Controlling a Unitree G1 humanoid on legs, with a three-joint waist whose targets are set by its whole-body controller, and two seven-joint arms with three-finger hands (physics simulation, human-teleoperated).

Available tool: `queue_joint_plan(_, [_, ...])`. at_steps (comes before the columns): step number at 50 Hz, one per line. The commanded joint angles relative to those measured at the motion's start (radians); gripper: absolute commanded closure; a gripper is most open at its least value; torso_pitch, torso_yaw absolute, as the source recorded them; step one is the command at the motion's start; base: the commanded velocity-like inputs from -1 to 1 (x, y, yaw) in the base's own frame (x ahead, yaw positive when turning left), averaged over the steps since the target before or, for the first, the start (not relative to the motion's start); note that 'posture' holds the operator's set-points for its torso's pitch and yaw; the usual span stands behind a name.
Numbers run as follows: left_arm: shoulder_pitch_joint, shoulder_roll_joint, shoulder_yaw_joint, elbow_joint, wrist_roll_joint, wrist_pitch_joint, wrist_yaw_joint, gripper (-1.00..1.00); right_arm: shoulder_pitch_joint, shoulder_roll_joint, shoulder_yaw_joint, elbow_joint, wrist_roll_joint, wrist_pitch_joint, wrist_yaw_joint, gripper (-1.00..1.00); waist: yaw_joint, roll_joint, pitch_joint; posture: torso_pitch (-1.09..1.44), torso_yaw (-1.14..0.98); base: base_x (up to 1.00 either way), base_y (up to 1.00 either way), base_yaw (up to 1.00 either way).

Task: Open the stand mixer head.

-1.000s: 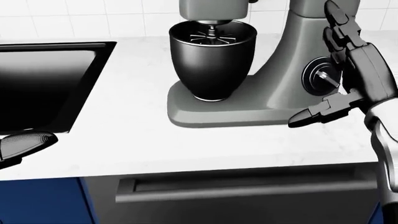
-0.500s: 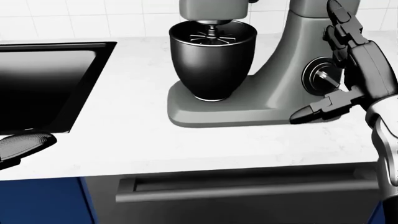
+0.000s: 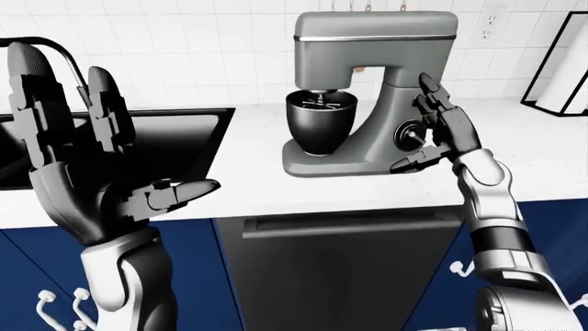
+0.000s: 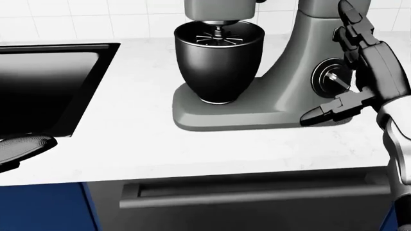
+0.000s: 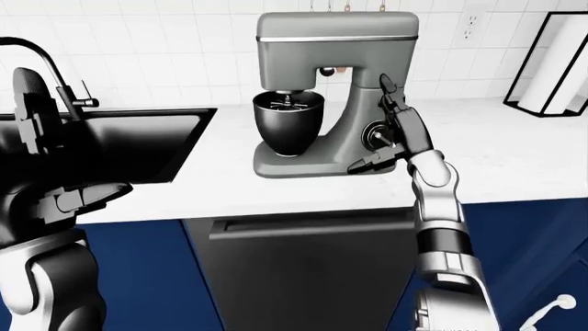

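Note:
A grey stand mixer [image 3: 367,96] stands on the white counter [image 3: 257,186], its head [image 3: 377,31] down over a black bowl [image 3: 320,121]. A round knob [image 4: 331,78] sits on its column. My right hand [image 3: 432,124] is open beside the column, fingers [image 4: 353,24] pointing up along it and thumb [image 4: 327,113] reaching toward the base. My left hand [image 3: 101,165] is open and empty, raised at the left of the left-eye view, well apart from the mixer.
A black sink [image 3: 174,138] with a faucet [image 5: 46,62] lies left of the mixer. A dark drawer front with a handle [image 4: 257,190] sits under the counter, blue cabinets [image 3: 551,227] beside it. A black-framed stand [image 5: 551,62] is at the right.
My right hand has shifted slightly right and up beside the mixer column. The left hand tip stayed almost still at the head view's lower left.

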Motion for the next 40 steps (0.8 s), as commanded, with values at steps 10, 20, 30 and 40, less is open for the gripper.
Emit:
queue_joint_plan(10, [-0.022, 0.007, 0.003, -0.020, 0.003, -0.016, -0.005, -0.98, -0.061, -0.015, -0.003, 0.004, 0.005, -0.047, -0.009, -1.00, 0.000, -0.002, -0.010, -0.30, 0.00, 0.00, 0.00, 0.00])
queue_joint_plan(20, [-0.019, 0.008, 0.005, -0.020, 0.002, -0.017, -0.004, -0.98, -0.079, -0.017, 0.002, 0.056, 0.000, -0.078, -0.012, -1.00, 0.000, -0.002, -0.010, -0.30, 0.00, 0.00, 0.00, 0.00])
queue_joint_plan(30, [-0.020, 0.008, 0.005, -0.022, 0.004, -0.016, -0.003, -0.98, -0.103, -0.023, 0.004, 0.102, -0.002, -0.102, -0.017, -1.00, 0.000, -0.002, -0.009, -0.30, 0.00, 0.00, 0.00, 0.00])
queue_joint_plan(40, [-0.016, 0.006, 0.004, -0.009, 0.005, -0.026, -0.009, -0.98, -0.044, -0.014, -0.003, -0.003, 0.009, -0.052, -0.022, -1.00, 0.002, -0.003, -0.008, -0.30, 0.00, 0.00, 0.00, 0.00])
